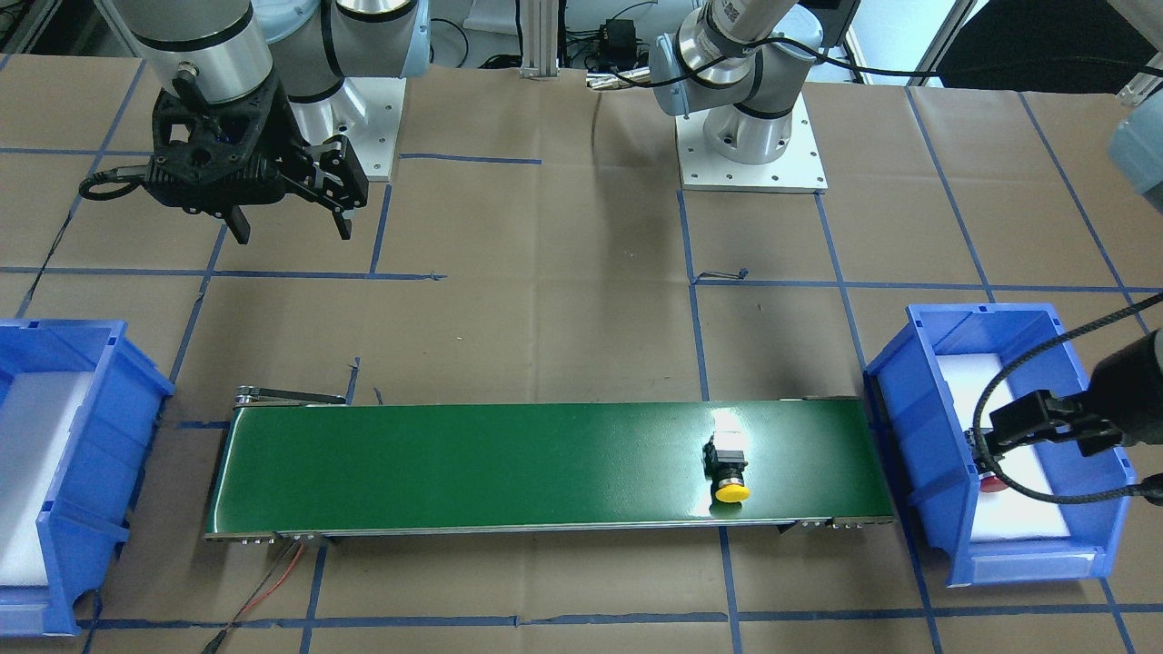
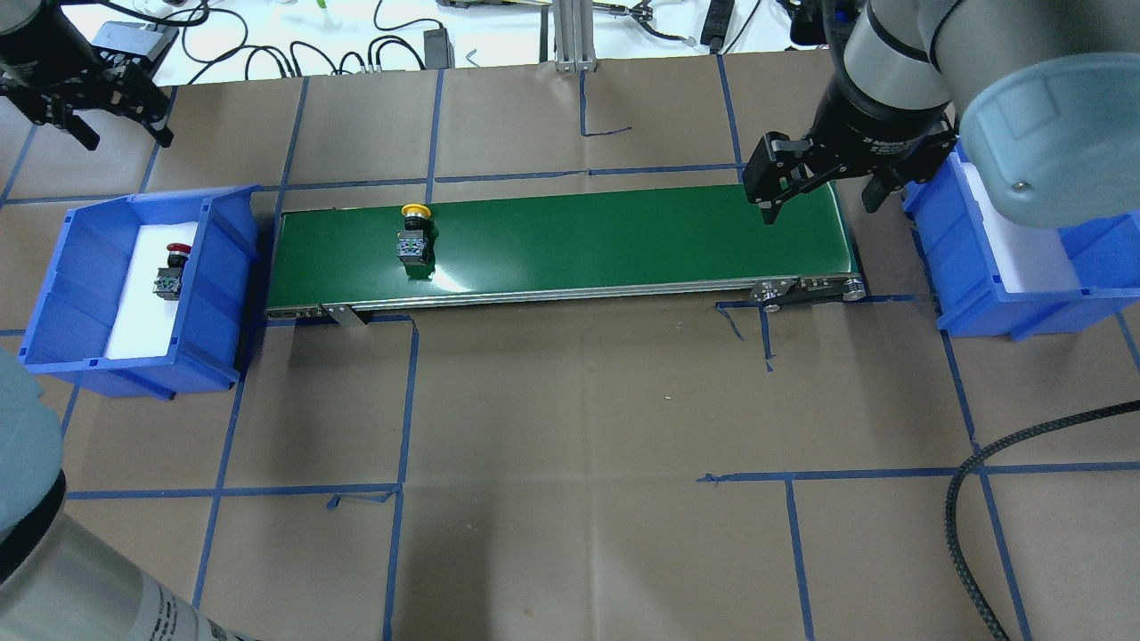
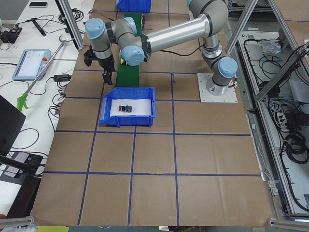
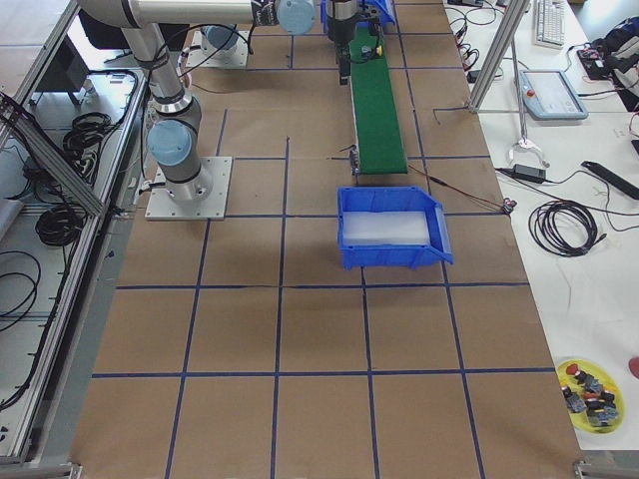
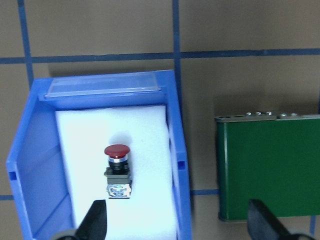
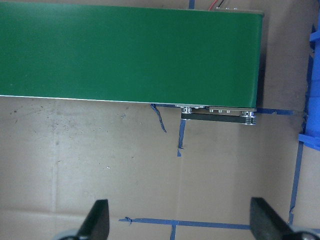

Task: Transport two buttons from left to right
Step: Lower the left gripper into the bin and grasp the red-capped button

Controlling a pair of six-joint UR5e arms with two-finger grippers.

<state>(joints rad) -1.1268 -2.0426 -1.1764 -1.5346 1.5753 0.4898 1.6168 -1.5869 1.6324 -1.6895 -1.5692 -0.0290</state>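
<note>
The red-capped button (image 2: 172, 269) lies on white foam in the blue left bin (image 2: 223, 267); it also shows in the left wrist view (image 5: 118, 170) and the front view (image 1: 993, 482). The yellow-capped button (image 2: 414, 237) lies on its side on the green conveyor belt (image 2: 623, 240), near its left end, and shows in the front view (image 1: 729, 472). My left gripper (image 2: 125, 135) is open and empty, high above the left bin (image 5: 177, 150). My right gripper (image 2: 819, 206) is open and empty above the table behind the belt's right end (image 6: 240, 55).
A second blue bin (image 2: 971, 285) with bare white foam stands past the belt's right end. Brown paper with blue tape lines covers the table. A black cable (image 2: 980, 499) lies at the front right. Both arm bases (image 1: 750, 145) stand behind the belt.
</note>
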